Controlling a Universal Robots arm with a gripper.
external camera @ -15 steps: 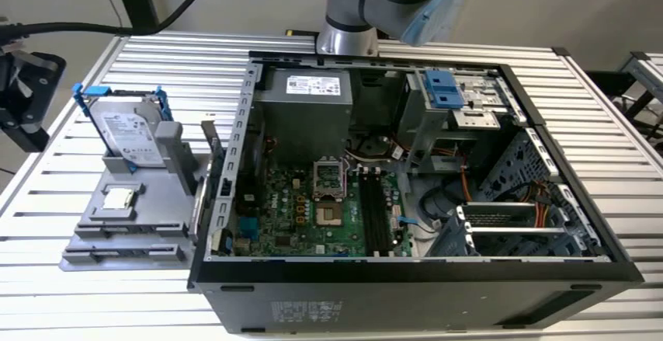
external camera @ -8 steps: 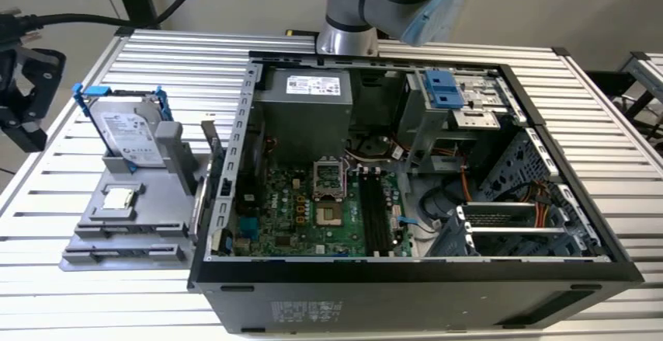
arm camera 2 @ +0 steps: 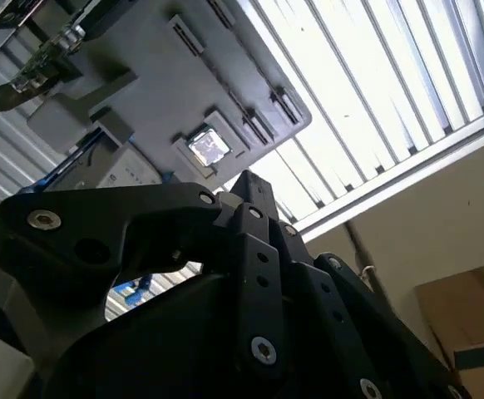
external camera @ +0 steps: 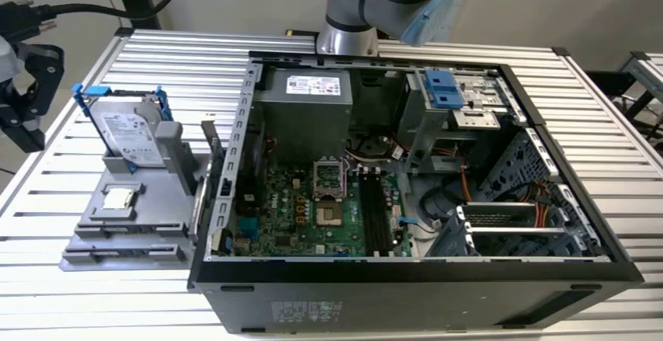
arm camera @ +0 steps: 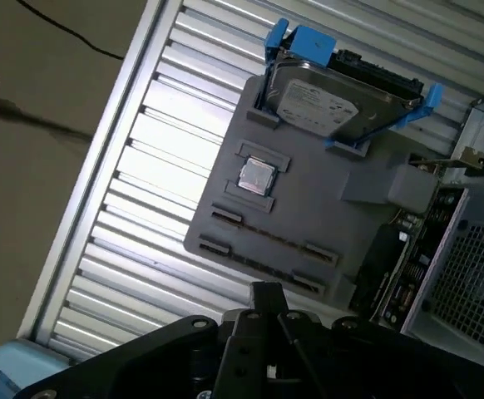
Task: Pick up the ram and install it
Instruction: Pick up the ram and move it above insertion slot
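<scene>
On the grey holder tray (arm camera: 308, 208), a thin long strip stands edge-on between two end clips. It looks like the ram (arm camera: 271, 239); its face is hidden from here. My gripper (arm camera: 267, 293) hangs just off the tray's edge near that strip. In the exterior view my gripper (external camera: 26, 92) is at the far left, beside the tray (external camera: 155, 201). The black memory slots (external camera: 373, 213) lie on the motherboard inside the open computer case (external camera: 414, 267). In the second wrist view my gripper (arm camera 2: 246, 187) points toward the tray's underside edge (arm camera 2: 142, 91).
A grey hard drive in a blue bracket (external camera: 130, 131) stands at the back of the tray. A small square silver processor chip (external camera: 119, 196) lies in its middle. The ribbed metal table (external camera: 622, 123) carries everything. The arm's base (external camera: 347, 30) rises behind the case.
</scene>
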